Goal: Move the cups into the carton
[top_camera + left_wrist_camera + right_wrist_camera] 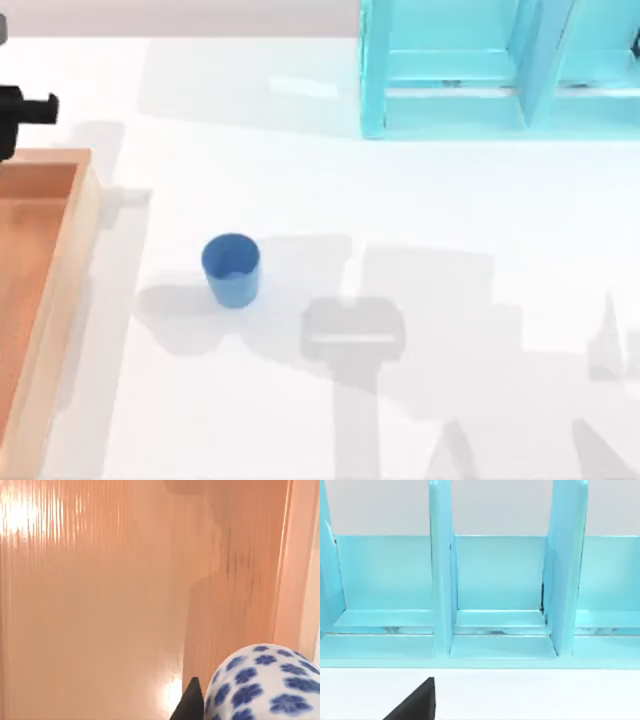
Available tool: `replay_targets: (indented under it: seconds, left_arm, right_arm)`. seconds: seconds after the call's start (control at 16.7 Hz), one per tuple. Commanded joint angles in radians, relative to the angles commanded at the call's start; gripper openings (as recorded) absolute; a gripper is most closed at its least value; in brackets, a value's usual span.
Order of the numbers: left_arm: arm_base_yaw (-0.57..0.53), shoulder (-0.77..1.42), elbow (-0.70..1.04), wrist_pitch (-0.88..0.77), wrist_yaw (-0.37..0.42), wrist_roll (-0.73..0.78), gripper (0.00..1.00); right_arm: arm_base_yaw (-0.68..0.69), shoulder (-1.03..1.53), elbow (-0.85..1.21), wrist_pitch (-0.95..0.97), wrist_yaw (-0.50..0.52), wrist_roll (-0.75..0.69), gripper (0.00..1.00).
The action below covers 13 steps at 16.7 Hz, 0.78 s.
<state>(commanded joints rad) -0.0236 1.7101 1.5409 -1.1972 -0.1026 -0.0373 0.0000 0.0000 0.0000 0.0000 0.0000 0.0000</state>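
The plain blue cup [230,268] stands upright on the white table, a short way right of the carton [40,300]. The white cup with blue speckles [265,680] hangs close over the carton's orange-brown floor [100,605]. My left gripper [240,712] is shut on it, with one black finger [190,705] pressed against its side. A black part of my left arm [25,108] shows at the table's far left, just beyond the carton's back rim. My right gripper [415,705] is parked facing the turquoise frame.
The turquoise frame structure [500,70] stands at the back right of the table, with upright dividers [440,570]. The carton's raised lighter rim [75,260] runs along its right side. Open white table lies around the blue cup.
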Motion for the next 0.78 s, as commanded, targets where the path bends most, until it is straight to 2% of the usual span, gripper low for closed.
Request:
replay_targets:
  seconds: [0.18, 0.42, 0.6, 0.78]
  left_arm:
    - [0.169, -0.150, -0.151, -0.022, 0.022, 0.178, 0.00]
    - [0.320, -0.330, -0.323, -0.037, 0.052, 0.354, 0.00]
    - [0.375, -0.409, -0.397, -0.042, 0.067, 0.420, 0.00]
    - [0.382, -0.423, -0.411, -0.043, 0.070, 0.431, 0.00]
  right_arm:
    - [0.000, 0.000, 0.000, 0.000, 0.000, 0.000, 1.00]
    - [0.000, 0.000, 0.000, 0.000, 0.000, 0.000, 1.00]
    - [0.000, 0.000, 0.000, 0.000, 0.000, 0.000, 1.00]
    - [0.000, 0.000, 0.000, 0.000, 0.000, 0.000, 1.00]
